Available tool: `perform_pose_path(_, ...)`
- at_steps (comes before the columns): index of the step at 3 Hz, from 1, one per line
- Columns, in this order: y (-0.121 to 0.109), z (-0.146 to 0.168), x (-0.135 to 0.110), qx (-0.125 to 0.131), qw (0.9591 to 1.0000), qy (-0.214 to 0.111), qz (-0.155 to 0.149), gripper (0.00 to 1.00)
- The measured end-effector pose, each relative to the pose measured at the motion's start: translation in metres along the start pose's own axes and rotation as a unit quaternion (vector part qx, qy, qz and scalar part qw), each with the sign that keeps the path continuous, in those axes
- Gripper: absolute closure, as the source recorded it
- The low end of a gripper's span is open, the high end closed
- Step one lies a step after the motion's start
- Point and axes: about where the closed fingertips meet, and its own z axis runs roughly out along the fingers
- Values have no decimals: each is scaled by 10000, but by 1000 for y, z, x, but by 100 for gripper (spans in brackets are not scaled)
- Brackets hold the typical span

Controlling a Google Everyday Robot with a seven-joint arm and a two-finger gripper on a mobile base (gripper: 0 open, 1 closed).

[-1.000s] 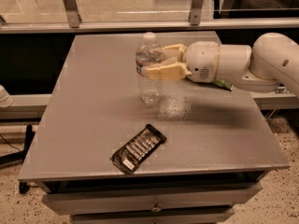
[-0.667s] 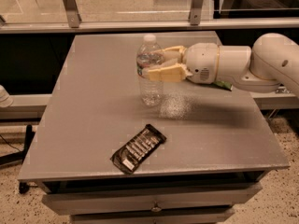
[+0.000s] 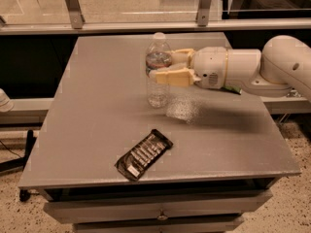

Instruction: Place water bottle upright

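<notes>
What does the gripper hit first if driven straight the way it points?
The water bottle. The gripper, above the gray table, points toward image-left with the upright bottle right at its tip; whether they already touch is unclear.

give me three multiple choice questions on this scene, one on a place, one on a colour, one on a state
1. Where does the dark packet lie relative to the water bottle?
A. nearer the front edge of the table
B. behind it, by the rail
C. on top of it

2. What colour is the bottle's cap?
A. red
B. white
C. black

3. How does the bottle stand?
A. lying on its side
B. upside down
C. upright, within the claw

Answers:
1 A, the packet lies between the bottle and the front edge.
2 B, the cap looks white.
3 C, the cap points up, and the claw, reaching in from the right over mid-table, has a finger on each side of the bottle.
</notes>
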Motion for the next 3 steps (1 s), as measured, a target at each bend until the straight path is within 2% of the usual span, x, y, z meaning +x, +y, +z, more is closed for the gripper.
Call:
perform_pose_path(1,0,-1,2,9,10000,27,3,0)
perform_pose_path(2,-1,-8,3,45,9999,83,-34,0)
perform_pose_path(3,-10,-35,-1,91,9996,139,-208,0)
